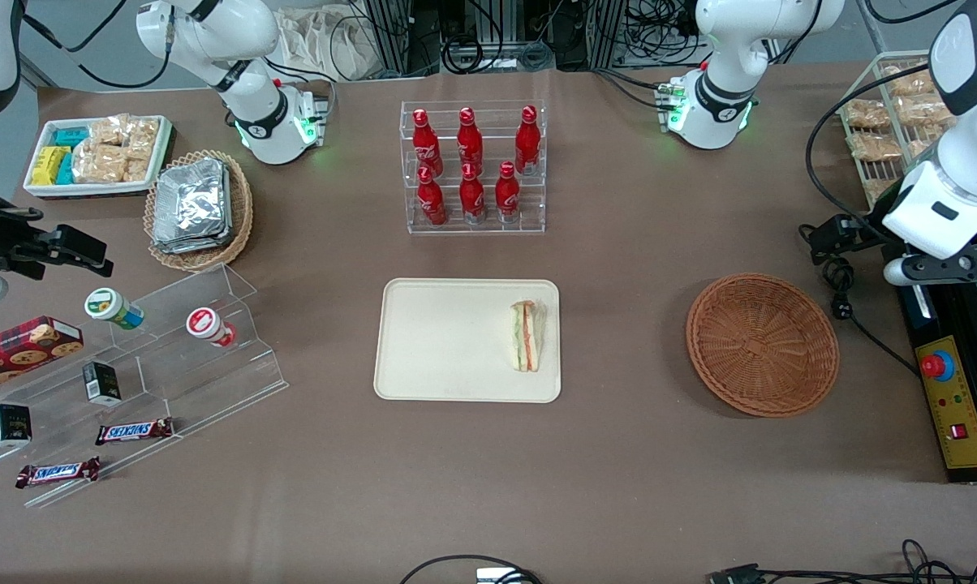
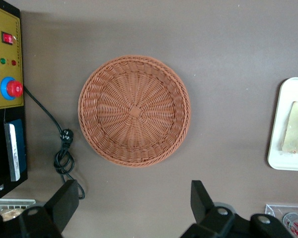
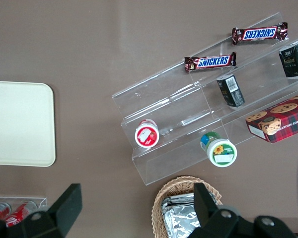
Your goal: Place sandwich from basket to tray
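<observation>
A: Well, we see the sandwich [image 1: 527,336] lying on the tray [image 1: 448,341], tucked against the short rim that faces the basket [image 1: 762,344]; taking the tray as a clock face in the front view, it sits at about three o'clock. The basket holds nothing.

B: So we judge the placing done. What can still go wrong?

A: Little, we think, but the wedge lies close to that rim. If we sweep low over the tray on the way out, a finger or the cable could nudge it over the rim onto the table. A careless descent here would only land on the empty wicker.

B: And the tool?

A: Our gripper [image 2: 134,206] hangs well above the table with the wrist pointed straight down. In the wrist view both fingers [image 2: 64,201] stand wide apart with nothing between them, and the basket [image 2: 134,110] lies right under the camera, with the sandwich [image 2: 296,129] showing off at the tray's [image 2: 283,161] end.

B: Where does the arm stand in the front view?

A: At the working arm's end of the table, at roughly two o'clock from the basket, raised high, near the wire rack of bread packets [image 1: 890,122] and the control box [image 1: 953,405].
</observation>
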You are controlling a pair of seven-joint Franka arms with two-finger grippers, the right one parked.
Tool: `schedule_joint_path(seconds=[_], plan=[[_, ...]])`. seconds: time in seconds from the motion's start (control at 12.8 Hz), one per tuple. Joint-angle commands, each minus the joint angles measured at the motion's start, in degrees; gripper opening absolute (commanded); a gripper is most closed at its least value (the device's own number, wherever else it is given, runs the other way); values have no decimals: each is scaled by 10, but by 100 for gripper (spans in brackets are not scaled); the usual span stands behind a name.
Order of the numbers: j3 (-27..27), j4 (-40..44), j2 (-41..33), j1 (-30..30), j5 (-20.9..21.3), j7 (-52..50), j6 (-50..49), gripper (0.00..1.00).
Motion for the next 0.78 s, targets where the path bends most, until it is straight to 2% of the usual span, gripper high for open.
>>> schedule_joint_path(seconds=[0.0,0.7], plan=[[0,-12,-11,1,-2,7,12,100],[0,-12,-5,-2,-3,4,0,100]])
